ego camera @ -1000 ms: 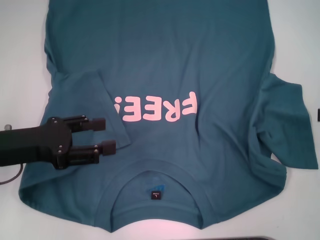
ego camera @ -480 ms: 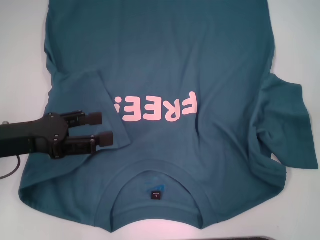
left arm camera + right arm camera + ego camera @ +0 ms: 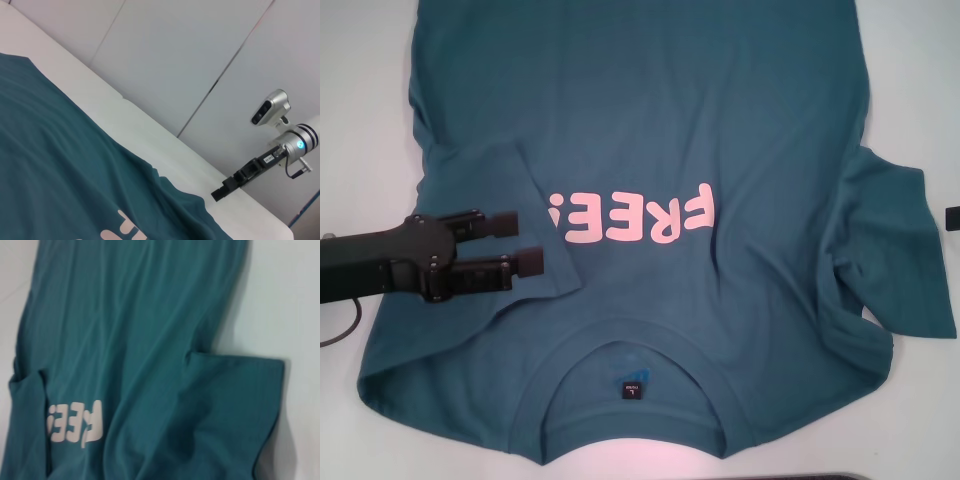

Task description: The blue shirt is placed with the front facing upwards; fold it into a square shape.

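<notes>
Big dark teal-blue cotton T-shirt [image 3: 650,130] lies flat on the white table [image 3: 360,100].
The left gripper [image 3: 525,242] hovers over its folded-in left sleeve, black fingers open, holding nothing.

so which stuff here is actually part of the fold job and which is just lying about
Part of the job:
- blue shirt, front up, left sleeve folded in over the chest
- left gripper, open, over that folded sleeve
- right gripper, at the table's right edge beside the spread right sleeve

Just there:
- white table
- dark strip at the near edge
</notes>
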`<state>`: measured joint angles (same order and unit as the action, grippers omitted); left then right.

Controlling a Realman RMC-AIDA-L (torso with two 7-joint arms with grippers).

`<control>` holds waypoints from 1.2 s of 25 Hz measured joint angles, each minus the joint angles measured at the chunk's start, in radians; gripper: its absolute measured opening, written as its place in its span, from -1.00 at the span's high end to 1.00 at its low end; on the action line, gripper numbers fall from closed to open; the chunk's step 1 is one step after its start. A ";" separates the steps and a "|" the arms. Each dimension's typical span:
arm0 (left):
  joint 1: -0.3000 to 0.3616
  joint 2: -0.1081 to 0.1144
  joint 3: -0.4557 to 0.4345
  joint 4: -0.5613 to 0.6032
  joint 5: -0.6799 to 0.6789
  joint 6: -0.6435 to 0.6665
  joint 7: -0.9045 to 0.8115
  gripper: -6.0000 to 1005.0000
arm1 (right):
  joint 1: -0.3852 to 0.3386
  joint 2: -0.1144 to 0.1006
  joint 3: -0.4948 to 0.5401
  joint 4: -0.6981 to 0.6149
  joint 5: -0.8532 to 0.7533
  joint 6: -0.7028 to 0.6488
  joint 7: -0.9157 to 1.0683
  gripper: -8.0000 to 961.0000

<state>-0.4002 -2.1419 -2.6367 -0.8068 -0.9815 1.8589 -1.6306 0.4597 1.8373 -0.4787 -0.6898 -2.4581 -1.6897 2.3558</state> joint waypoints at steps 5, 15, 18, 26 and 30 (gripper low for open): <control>0.000 -0.002 -0.006 0.000 -0.004 -0.012 0.000 -0.71 | 0.010 0.014 -0.004 0.001 -0.011 0.026 0.001 -0.70; -0.003 -0.003 -0.013 0.000 -0.008 -0.034 0.000 -0.71 | 0.031 0.041 -0.021 0.018 -0.012 0.068 0.005 -0.69; -0.003 -0.003 -0.013 0.000 -0.009 -0.037 0.001 -0.71 | 0.041 0.040 -0.025 0.039 -0.016 0.074 0.006 -0.69; -0.006 -0.003 -0.012 0.000 -0.024 -0.043 0.002 -0.71 | 0.056 0.037 -0.026 0.043 -0.048 0.090 0.018 -0.69; -0.006 -0.003 -0.012 0.000 -0.024 -0.049 0.000 -0.71 | 0.057 0.029 -0.024 0.038 -0.049 0.091 0.026 -0.68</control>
<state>-0.4065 -2.1445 -2.6492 -0.8069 -1.0052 1.8101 -1.6304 0.5169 1.8664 -0.5030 -0.6520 -2.5074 -1.5985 2.3820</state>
